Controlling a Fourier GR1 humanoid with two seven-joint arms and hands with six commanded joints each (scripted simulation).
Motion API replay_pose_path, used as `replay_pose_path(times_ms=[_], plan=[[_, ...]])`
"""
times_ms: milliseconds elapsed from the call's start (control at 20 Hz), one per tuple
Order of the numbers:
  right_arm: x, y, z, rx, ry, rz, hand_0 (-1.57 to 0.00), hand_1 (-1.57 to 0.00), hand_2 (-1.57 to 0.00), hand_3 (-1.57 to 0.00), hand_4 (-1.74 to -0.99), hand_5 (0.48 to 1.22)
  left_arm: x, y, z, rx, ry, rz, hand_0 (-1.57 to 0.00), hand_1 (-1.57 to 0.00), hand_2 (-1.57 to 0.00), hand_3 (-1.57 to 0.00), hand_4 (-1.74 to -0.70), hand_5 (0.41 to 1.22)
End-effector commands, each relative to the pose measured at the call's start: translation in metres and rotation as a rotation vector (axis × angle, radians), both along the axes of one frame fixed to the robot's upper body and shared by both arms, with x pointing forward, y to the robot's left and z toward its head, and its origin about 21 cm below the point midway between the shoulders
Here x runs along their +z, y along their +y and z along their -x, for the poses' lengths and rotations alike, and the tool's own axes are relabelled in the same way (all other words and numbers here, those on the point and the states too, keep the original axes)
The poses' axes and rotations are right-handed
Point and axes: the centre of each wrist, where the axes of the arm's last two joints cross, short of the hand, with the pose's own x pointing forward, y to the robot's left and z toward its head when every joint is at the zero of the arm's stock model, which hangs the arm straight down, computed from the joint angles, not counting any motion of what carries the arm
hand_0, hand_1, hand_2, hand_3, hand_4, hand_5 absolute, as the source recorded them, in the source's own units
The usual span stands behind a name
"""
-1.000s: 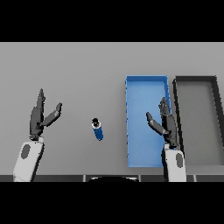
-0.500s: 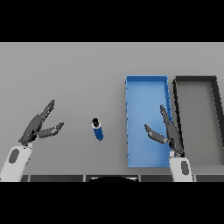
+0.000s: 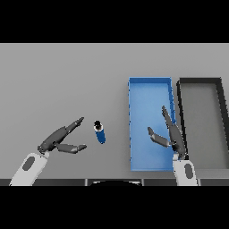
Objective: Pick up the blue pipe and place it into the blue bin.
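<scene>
The blue pipe [image 3: 99,131], short with a dark cap on its top end, stands upright on the grey table [image 3: 62,85] near the middle. My left hand [image 3: 59,138] hovers just left of it, open, fingers stretched toward the pipe and a small gap between them. The blue bin [image 3: 150,89] stands right of the pipe with nothing in it. My right hand [image 3: 171,134] hangs open above the bin's near right part, fingers pointing away from me.
A dark grey bin [image 3: 200,85] of the same shape sits directly right of the blue one, their long walls almost touching. The table's near edge runs just below both hands.
My left hand has tipped down and swung right toward the pipe. The right hand has dropped back slightly toward the near edge. The pipe has stayed put.
</scene>
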Motion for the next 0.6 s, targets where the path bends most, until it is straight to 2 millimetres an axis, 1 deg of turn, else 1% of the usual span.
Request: replay_pose_path(times_ms=[0,100,150,200,250,300,350,400,450,550], plan=[[-0.003,0.001,0.001,0.002,0.011,0.002,0.00,0.00,0.00,0.00,-1.290,0.646,-0.002,-0.005,0.001,-0.013,-0.001,-0.001,0.00,0.00,0.00,0.00,-1.21,0.494],[-0.003,-0.001,0.000,0.000,0.013,0.003,0.00,0.00,0.00,0.00,-1.299,0.654,-0.011,-0.020,0.000,-0.025,-0.005,-0.004,0.00,0.00,0.00,0.00,-1.20,0.483],[0.000,-0.003,-0.003,-0.008,0.011,0.015,0.00,0.00,0.00,0.00,-1.294,0.653,-0.019,-0.029,0.002,-0.026,-0.003,0.012,0.00,0.00,0.00,0.00,-1.21,0.479],[0.000,0.000,0.001,-0.003,-0.001,0.007,0.00,0.00,0.00,0.00,-1.296,0.651,-0.022,-0.032,0.003,-0.034,-0.027,0.024,0.00,0.00,0.00,0.00,-1.21,0.483],[0.000,0.000,-0.001,-0.007,0.006,-0.001,0.00,0.00,0.00,0.00,-1.300,0.652,-0.022,-0.040,-0.001,-0.040,-0.042,0.025,0.00,0.00,0.00,0.00,-1.22,0.491],[-0.002,0.001,0.000,-0.006,0.024,-0.005,0.00,0.00,0.00,0.00,-1.305,0.652,-0.023,-0.044,0.001,-0.039,-0.053,0.036,0.00,0.00,0.00,0.00,-1.22,0.495],[-0.003,-0.002,0.001,-0.007,0.023,-0.004,0.00,0.00,0.00,0.00,-1.306,0.651,-0.027,-0.050,0.000,-0.031,-0.054,0.040,0.00,0.00,0.00,0.00,-1.22,0.499],[-0.002,-0.001,-0.001,-0.007,0.019,-0.001,0.00,0.00,0.00,0.00,-1.309,0.651,-0.029,-0.055,-0.004,-0.020,-0.044,0.042,0.00,0.00,0.00,0.00,-1.23,0.502],[-0.001,-0.006,0.000,-0.015,0.025,-0.002,0.00,0.00,0.00,0.00,-1.314,0.653,-0.031,-0.063,-0.007,-0.021,-0.045,0.043,0.00,0.00,0.00,0.00,-1.23,0.502],[-0.004,-0.002,0.002,-0.006,0.020,-0.004,0.00,0.00,0.00,0.00,-1.320,0.655,-0.038,-0.073,-0.013,-0.031,-0.043,0.070,0.00,0.00,0.00,0.00,-1.22,0.502]])
